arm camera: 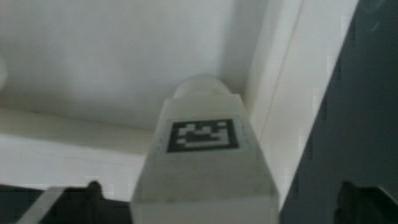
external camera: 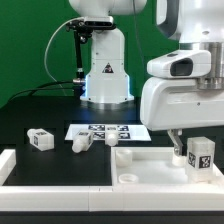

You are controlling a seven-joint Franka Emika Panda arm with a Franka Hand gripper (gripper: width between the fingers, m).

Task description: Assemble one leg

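Note:
My gripper (external camera: 195, 146) is open around a leg (external camera: 200, 154), a chunky white block with a black-and-white tag. The leg stands upright on the corner of the large white square panel (external camera: 140, 158) at the exterior view's right. In the wrist view the leg (arm camera: 203, 150) stands between the two dark fingertips (arm camera: 71, 205), its far end close to the inside corner of the panel's raised rim (arm camera: 270, 70). The leg touches the panel. Three more legs lie on the black table: one (external camera: 40, 139) at the left, two (external camera: 80, 143) (external camera: 112, 140) nearer the middle.
The marker board (external camera: 100, 130) lies flat on the table behind the loose legs. The robot's white base (external camera: 105, 75) stands at the back. A white rim or wall (external camera: 8, 165) edges the table at the front left.

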